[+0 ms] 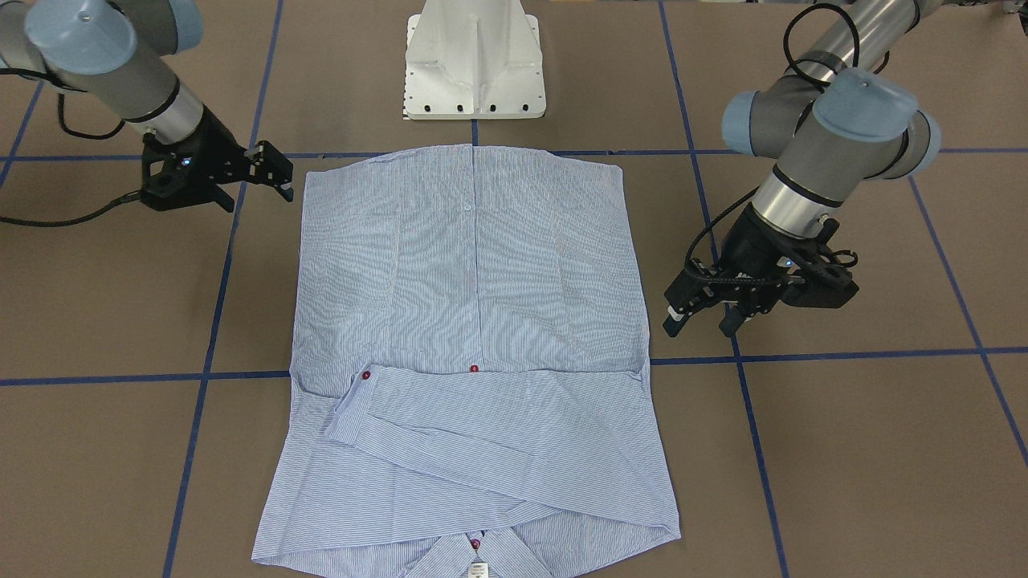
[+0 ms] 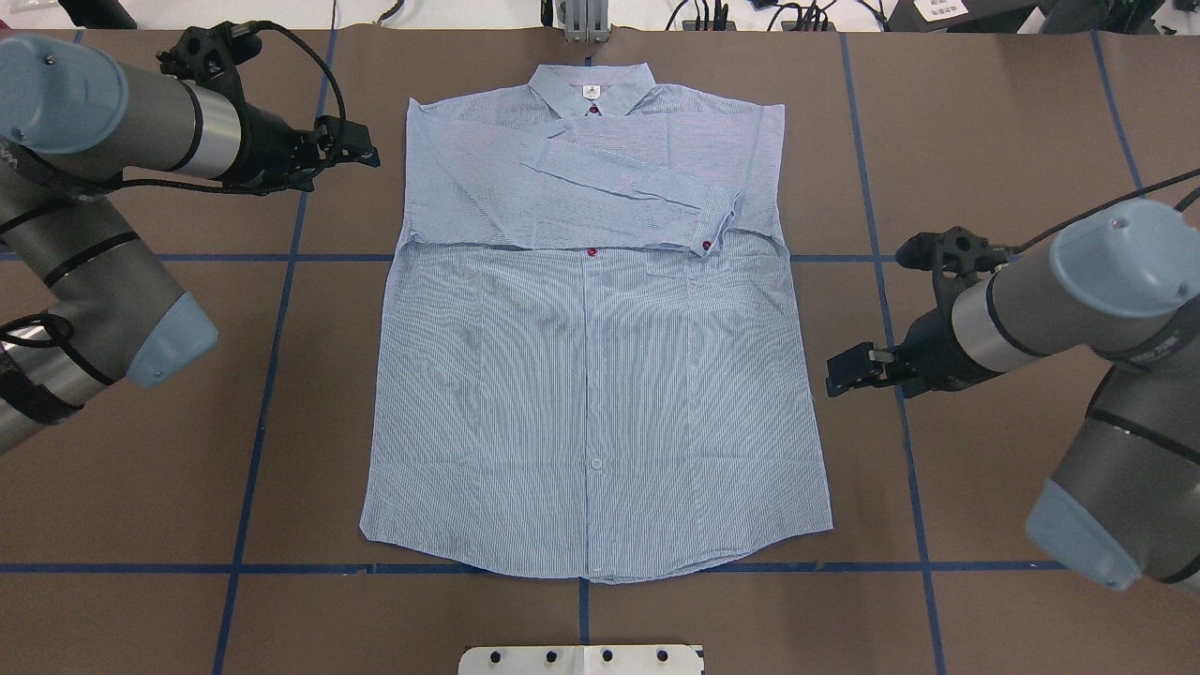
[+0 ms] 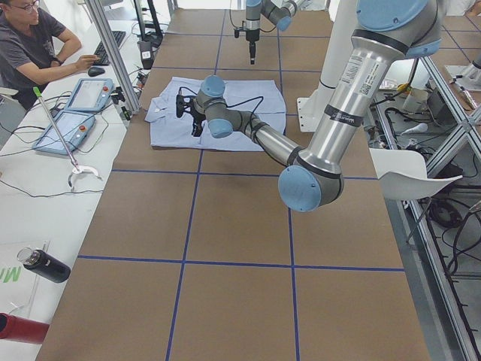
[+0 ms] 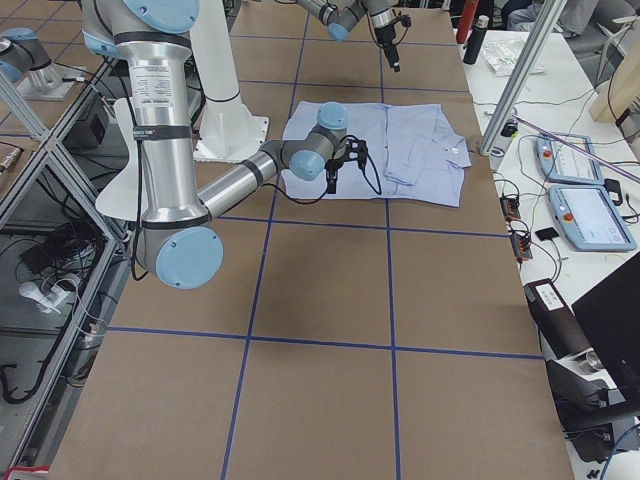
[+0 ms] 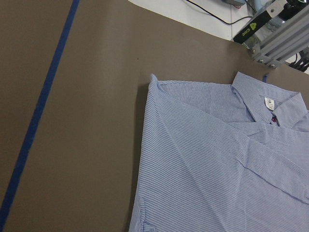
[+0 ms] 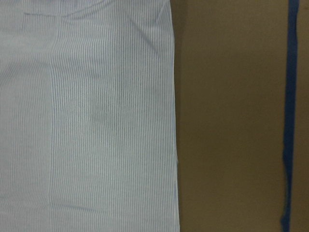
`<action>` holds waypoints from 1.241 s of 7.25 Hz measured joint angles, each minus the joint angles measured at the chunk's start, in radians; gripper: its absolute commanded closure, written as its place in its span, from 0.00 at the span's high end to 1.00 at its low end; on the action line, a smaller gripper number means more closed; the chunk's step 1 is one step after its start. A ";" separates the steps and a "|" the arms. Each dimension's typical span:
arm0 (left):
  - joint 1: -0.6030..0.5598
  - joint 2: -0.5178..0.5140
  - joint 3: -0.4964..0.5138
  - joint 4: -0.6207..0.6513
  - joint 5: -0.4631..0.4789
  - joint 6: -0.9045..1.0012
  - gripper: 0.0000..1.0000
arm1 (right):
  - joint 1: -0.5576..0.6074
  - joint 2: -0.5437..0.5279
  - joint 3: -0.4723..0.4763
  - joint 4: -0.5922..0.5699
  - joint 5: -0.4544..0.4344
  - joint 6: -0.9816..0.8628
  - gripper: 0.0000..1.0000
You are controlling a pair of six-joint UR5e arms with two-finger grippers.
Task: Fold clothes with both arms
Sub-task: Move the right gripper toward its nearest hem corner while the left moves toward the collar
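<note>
Query: front view, where is the shirt and how are jaws set?
Entry: laid flat on the tabletop, sleeves crossed; jaws of left arm and right arm spread, empty. Overhead: both held off the cloth. Judged: both edges to be pinched together, lifted low.

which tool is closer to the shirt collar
Left. The left tool hovers beside the shirt, just off the shoulder next to the collar. The right tool is off the opposite edge, farther down the body.
</note>
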 measured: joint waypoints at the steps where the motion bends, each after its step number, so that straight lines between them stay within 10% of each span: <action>1: 0.004 0.006 -0.014 0.000 0.003 -0.012 0.99 | -0.100 -0.002 0.005 0.001 -0.087 0.054 1.00; 9: 0.023 0.009 -0.018 -0.002 0.012 -0.040 0.98 | -0.214 0.023 -0.081 -0.002 -0.151 0.093 0.87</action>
